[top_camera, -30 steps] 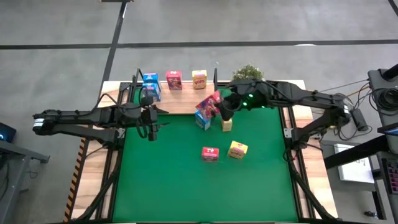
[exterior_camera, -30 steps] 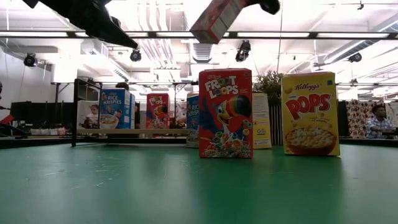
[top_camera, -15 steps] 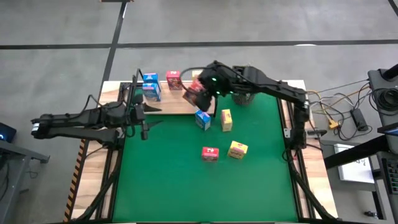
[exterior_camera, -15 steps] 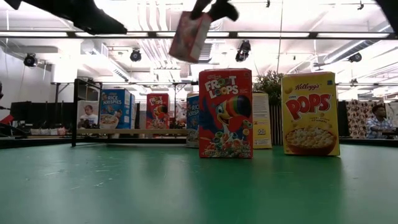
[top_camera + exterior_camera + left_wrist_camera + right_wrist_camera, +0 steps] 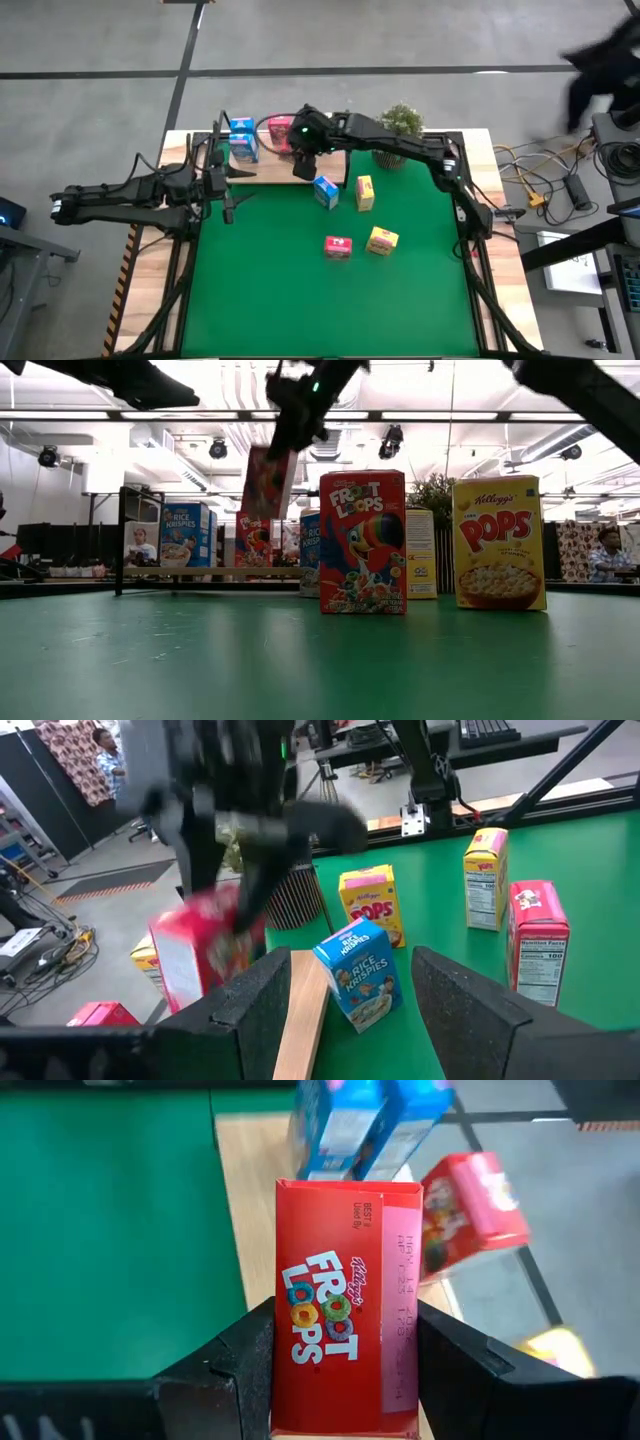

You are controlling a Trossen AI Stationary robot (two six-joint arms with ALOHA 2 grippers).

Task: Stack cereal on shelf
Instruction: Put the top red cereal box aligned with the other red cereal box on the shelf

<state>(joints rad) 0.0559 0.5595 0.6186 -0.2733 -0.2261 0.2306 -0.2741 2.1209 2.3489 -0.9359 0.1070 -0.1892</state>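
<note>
High view: the right arm reaches across the far side of the green mat (image 5: 330, 300), and the right gripper (image 5: 303, 150) hangs over the shelf (image 5: 262, 168).
Right gripper: its fingers are clamped on a red Froot Loops box (image 5: 346, 1342); the right wrist view shows one dark finger pressed on each side of the box.
Held box: in the low view the red Froot Loops box (image 5: 266, 482) hangs tilted in the air above the shelf (image 5: 210, 571), clear of the plank.
Shelf: a light wooden plank with thin black end frames at the mat's far edge; two blue boxes (image 5: 243, 140) stand on it near its left end, and a pink-red box (image 5: 277, 133) stands just beside the gripper.
Left gripper: the left gripper (image 5: 231, 193) hovers over the mat's left edge, near the shelf's left end; its fingers (image 5: 268, 1000) stand apart with nothing between them.
Boxes on the mat: a blue Rice Krispies box (image 5: 326, 190) and a yellow box (image 5: 364, 192) stand just in front of the shelf; a second Froot Loops box (image 5: 338, 246) and a yellow Pops box (image 5: 382, 240) stand side by side nearer the mat's middle.
Beyond the shelf: a potted plant (image 5: 399, 119) stands by the right arm.
</note>
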